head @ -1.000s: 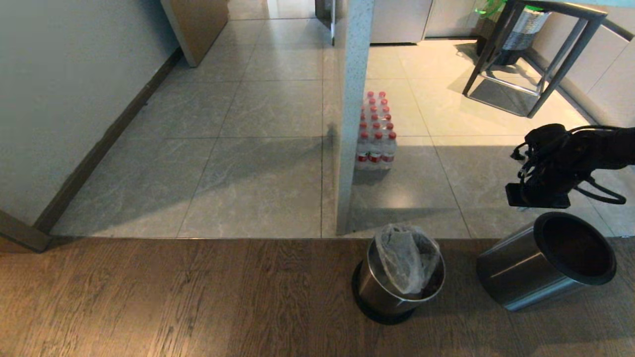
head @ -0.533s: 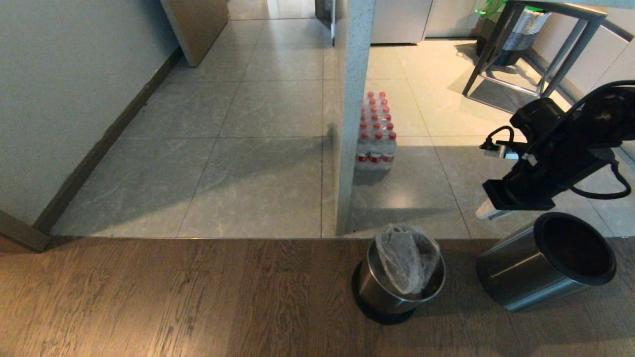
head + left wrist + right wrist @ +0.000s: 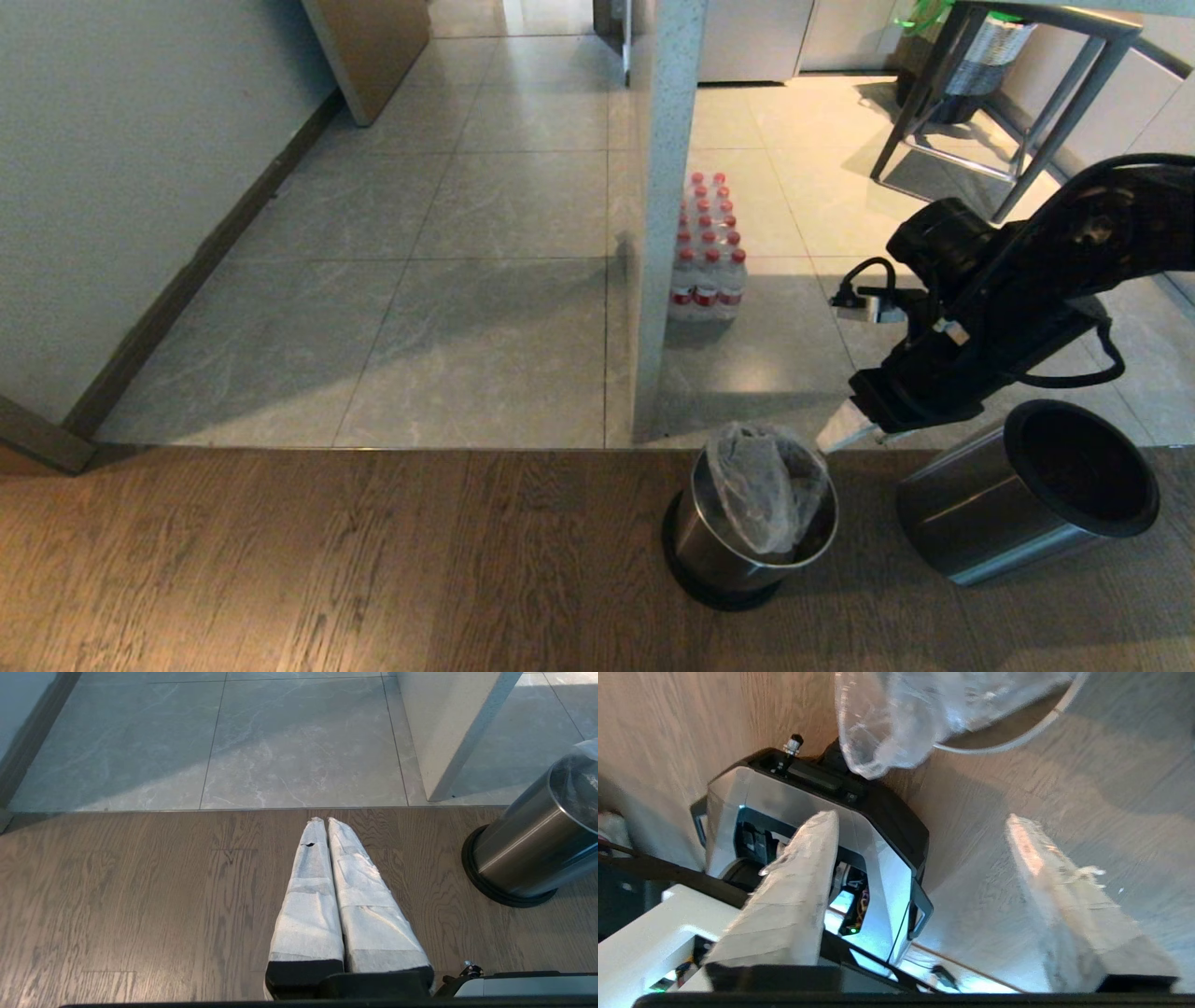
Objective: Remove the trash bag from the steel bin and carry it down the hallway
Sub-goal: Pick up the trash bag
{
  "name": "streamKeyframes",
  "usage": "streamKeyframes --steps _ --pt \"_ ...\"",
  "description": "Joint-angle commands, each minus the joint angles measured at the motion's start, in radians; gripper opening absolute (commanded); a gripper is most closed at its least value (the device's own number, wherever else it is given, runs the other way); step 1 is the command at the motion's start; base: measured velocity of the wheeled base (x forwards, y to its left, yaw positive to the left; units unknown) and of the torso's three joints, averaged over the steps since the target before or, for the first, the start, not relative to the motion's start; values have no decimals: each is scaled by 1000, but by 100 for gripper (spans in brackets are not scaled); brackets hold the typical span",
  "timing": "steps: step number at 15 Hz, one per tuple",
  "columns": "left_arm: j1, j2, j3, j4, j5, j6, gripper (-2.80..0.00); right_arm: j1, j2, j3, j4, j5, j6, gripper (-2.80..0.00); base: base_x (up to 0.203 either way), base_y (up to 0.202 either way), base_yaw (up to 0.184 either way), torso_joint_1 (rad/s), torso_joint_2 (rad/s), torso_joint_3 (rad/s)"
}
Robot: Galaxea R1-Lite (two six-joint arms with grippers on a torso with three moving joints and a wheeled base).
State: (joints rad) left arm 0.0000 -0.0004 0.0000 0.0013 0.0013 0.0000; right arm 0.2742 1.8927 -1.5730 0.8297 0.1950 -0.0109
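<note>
The steel bin (image 3: 738, 551) stands upright on the wooden floor with the clear crinkly trash bag (image 3: 766, 490) sticking up out of it. My right gripper (image 3: 843, 431) hangs just to the right of the bin's rim and a little above it. Its white-wrapped fingers stand wide open with nothing between them. In the right wrist view this gripper (image 3: 920, 819) points down at the floor, and the trash bag (image 3: 896, 723) and the bin's rim (image 3: 1017, 742) lie just beyond the fingertips. My left gripper (image 3: 322, 820) is shut and parked low over the wood, left of the steel bin (image 3: 528, 854). The hallway (image 3: 504, 215) runs ahead on grey tiles.
A second steel bin (image 3: 990, 523) with a black rim stands upright to the right of the first, under my right arm. A white pillar (image 3: 665, 215) stands just behind the bins, beside a pack of red-capped bottles (image 3: 707, 252). A metal stool frame (image 3: 1008, 112) stands far right.
My right arm has swung left and up from above the black-rimmed bin towards the bin with the bag. A white fingertip now shows below the hand. Bins and bag have not moved.
</note>
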Motion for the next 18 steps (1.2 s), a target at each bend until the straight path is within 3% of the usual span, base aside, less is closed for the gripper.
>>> streamKeyframes --steps 1,4,14,18 --pt "0 0 0 0 0 0 -280 36 57 -10 -3 -14 -1 0 0 0 0 0 0 0" --pt "0 0 -1 0 0 0 -280 68 134 -28 -55 -115 -5 0 0 0 0 0 0 0" --pt "0 0 0 0 0 0 -280 164 305 -135 -49 -126 -1 0 0 0 0 0 0 0" --pt "0 0 -1 0 0 0 -280 166 372 -196 -65 -139 5 0 0 0 0 0 0 0"
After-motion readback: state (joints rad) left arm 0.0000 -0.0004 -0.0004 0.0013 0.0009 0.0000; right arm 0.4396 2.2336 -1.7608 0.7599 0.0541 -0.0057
